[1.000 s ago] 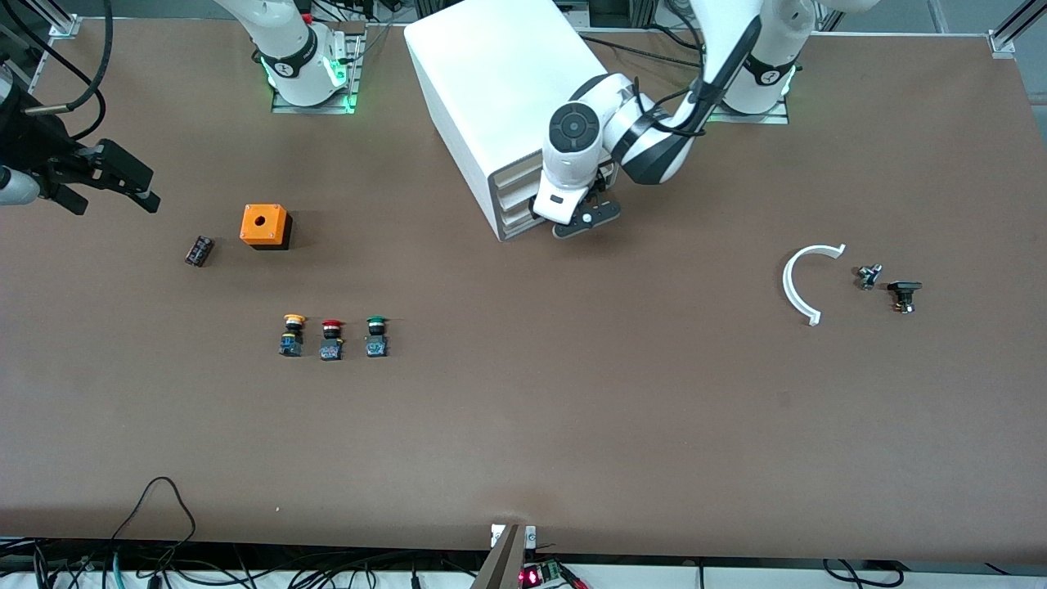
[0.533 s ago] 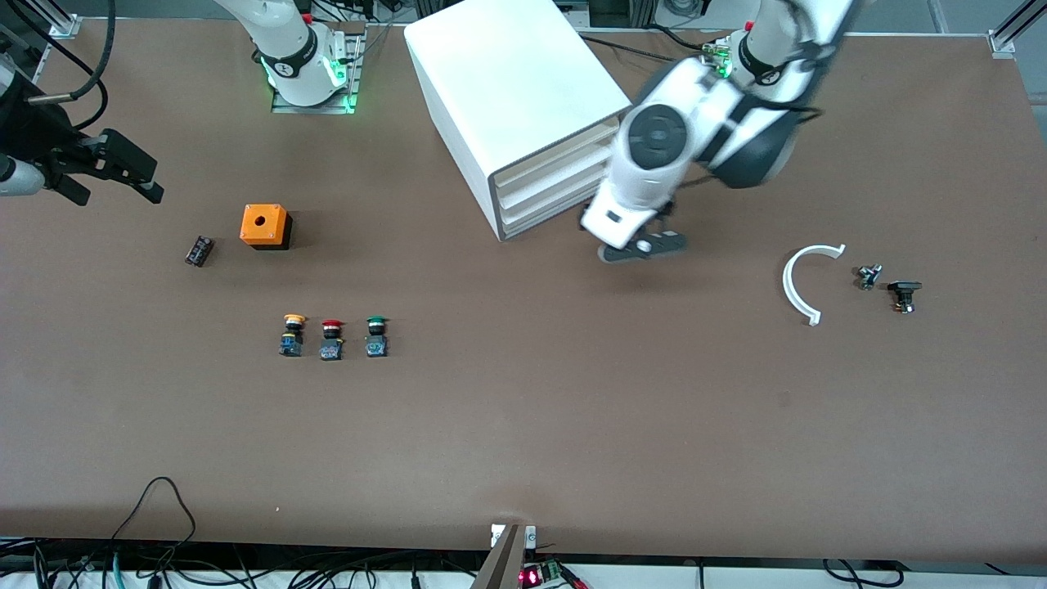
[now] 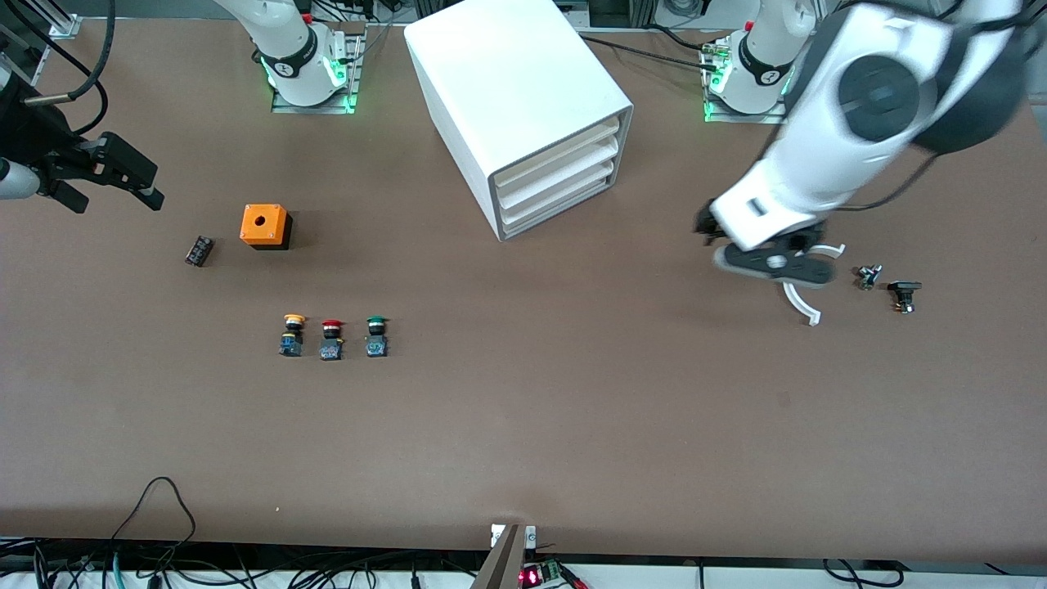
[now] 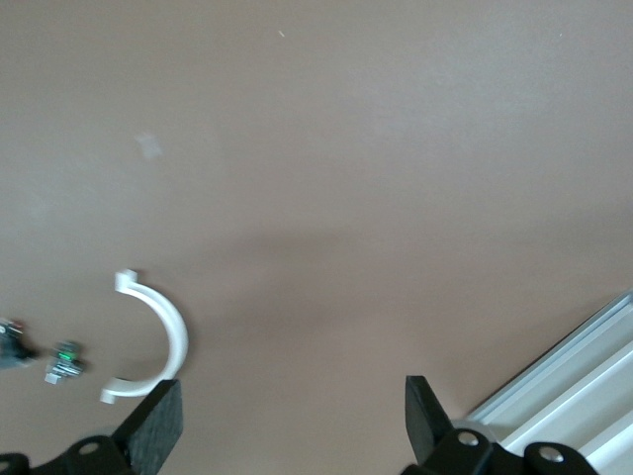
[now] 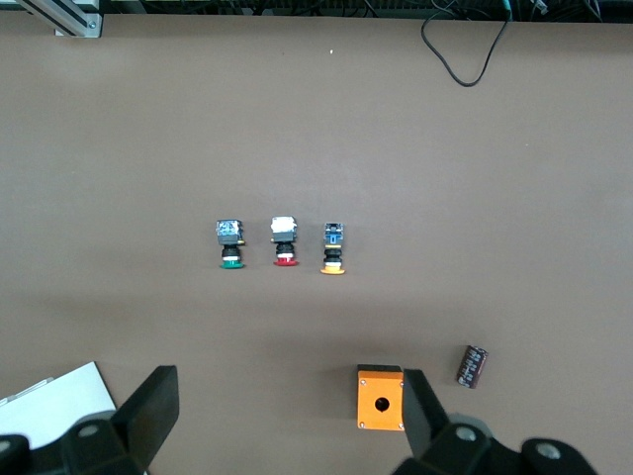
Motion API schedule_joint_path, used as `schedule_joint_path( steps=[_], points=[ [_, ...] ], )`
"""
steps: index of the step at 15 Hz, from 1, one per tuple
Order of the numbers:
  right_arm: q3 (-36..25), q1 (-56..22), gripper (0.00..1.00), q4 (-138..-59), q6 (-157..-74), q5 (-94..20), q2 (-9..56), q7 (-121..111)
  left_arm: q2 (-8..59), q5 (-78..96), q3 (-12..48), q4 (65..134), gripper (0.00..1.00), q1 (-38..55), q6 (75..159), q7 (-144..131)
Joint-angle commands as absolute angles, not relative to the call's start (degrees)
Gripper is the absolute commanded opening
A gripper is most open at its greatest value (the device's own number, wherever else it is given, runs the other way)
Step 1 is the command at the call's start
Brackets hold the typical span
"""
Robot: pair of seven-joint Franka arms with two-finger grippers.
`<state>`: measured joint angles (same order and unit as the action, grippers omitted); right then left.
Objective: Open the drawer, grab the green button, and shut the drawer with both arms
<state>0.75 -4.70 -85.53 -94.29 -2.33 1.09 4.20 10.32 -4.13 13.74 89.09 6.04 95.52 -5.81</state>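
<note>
Both end effectors, left [image 3: 773, 266] and right [image 3: 123, 176], gape empty, well apart from the button [image 3: 376, 335].

Even, bright overhead light falls on the brown table [image 3: 523, 425], with no glare on its matte surface. Shadows are soft and short: a faint one lies beside the orange box [image 3: 265, 225] and another under the white cabinet [image 3: 518, 106]. The left arm [image 3: 851, 123] is smeared by motion blur, its edges ghosted, while the small green-capped button [image 3: 376, 336] near the orange box stays crisp. The left wrist view is soft throughout, and the white curved piece [image 4: 158, 336] looks slightly hazy. Green lights glow at the 2 arm bases.
</note>
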Motion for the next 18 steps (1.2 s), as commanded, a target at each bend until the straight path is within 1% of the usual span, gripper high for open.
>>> schedule_joint_path(
  steps=[1,2,3,4,6,7,9,10,11,12,18],
  points=[
    [0.97,-4.92,1.0,-83.67,-92.99,-1.23,1.85,5.27,4.59,-1.51,12.23,91.39,0.99,1.94,94.57,2.53],
    [0.97,-4.92,1.0,-83.67,-93.08,-1.23,1.85,5.27,2.4,1.03,9.43,94.28,0.99,1.67,94.66,5.51],
    [0.88,-4.92,1.0,-83.67,-93.25,-1.4,1.85,5.19,0.11,3.32,7.93,97.0,0.99,1.06,95.09,8.32],
    [0.79,-4.92,1.0,-83.67,-93.34,-1.49,1.85,5.19,-1.65,4.73,7.82,99.82,0.99,-0.6,96.58,9.05],
    [0.7,-4.75,1.0,-83.67,-93.43,-1.49,1.93,5.19,-4.91,5.36,7.74,106.49,0.99,-2.37,102.88,8.09],
    [0.7,-4.66,1.0,-83.67,-93.43,-1.49,1.93,5.27,-5.27,5.45,7.65,107.31,1.0,-2.55,105.01,7.65],
    [0.7,-4.57,1.0,-83.76,-93.34,-1.49,1.93,5.27,-5.19,5.36,6.77,106.96,1.0,-2.81,104.95,7.82],
    [0.7,-4.57,1.0,-83.76,-93.34,-1.41,1.85,5.27,-5.19,4.75,6.68,106.09,1.0,-2.9,102.16,7.65],
    [0.7,-4.57,1.0,-83.76,-93.34,-1.41,1.93,5.27,-4.66,4.4,6.68,103.73,1.0,-2.9,96.56,7.56],
    [0.7,-4.57,1.0,-83.76,-93.25,-1.49,1.93,5.36,-3.61,3.96,6.68,102.32,1.0,-2.99,94.07,7.56],
    [0.62,-4.48,1.0,-83.76,-93.25,-1.41,1.85,5.19,-2.73,2.73,7.03,100.55,1.0,-3.08,94.39,7.91]
  ],
)
